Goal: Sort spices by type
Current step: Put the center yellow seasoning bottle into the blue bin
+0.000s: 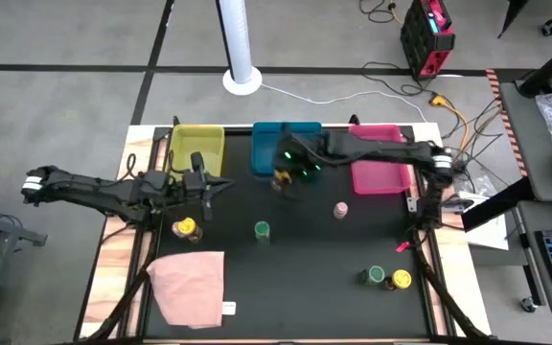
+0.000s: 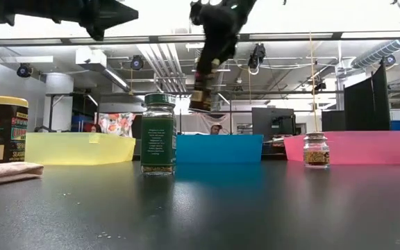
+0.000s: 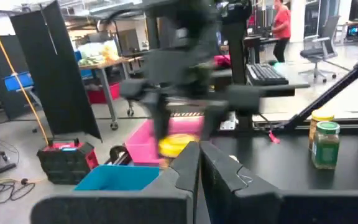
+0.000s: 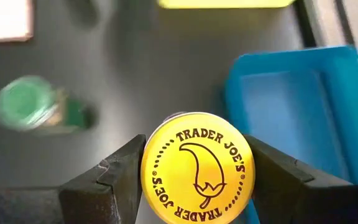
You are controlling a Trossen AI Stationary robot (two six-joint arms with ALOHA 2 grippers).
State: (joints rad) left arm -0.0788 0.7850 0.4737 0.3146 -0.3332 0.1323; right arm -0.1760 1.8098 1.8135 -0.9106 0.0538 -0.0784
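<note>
- Between the fingers of the right gripper [image 4: 194,171] a yellow-lidded jar [image 4: 196,167] is clamped, one finger at 3 o'clock and one at 9 o'clock of the round lid, which faces straight up at the wrist camera.
- Seen from table height, this jar [image 2: 201,94] hangs upright, long axis vertical, clear of the tabletop and above the blue bin [image 2: 219,148].
- From overhead, the right gripper [image 1: 286,175] is placed at the front edge of the blue bin [image 1: 286,136]; the yellow bin [image 1: 197,149] lies toward 9 o'clock of it, the pink bin [image 1: 381,163] toward 3 o'clock.
- If yellow lids are meant for the yellow bin, a sideways carry toward 9 o'clock would be judged the coming move; which bin is intended cannot be told.
- The left gripper [image 1: 207,195] is clenched shut on nothing and hovers just in front of the yellow bin, nearer to it than the right arm.
- On the table a green-lidded jar [image 1: 262,230] stands toward 7 o'clock of the held jar, a pink-lidded jar [image 1: 340,209] toward 4 o'clock, a second yellow-lidded jar [image 1: 187,228] beside the left gripper, and a green and yellow pair [image 1: 387,278] far toward 5 o'clock.
- The held jar's body is hidden under its lid in the wrist view and is hard to make out from overhead.
</note>
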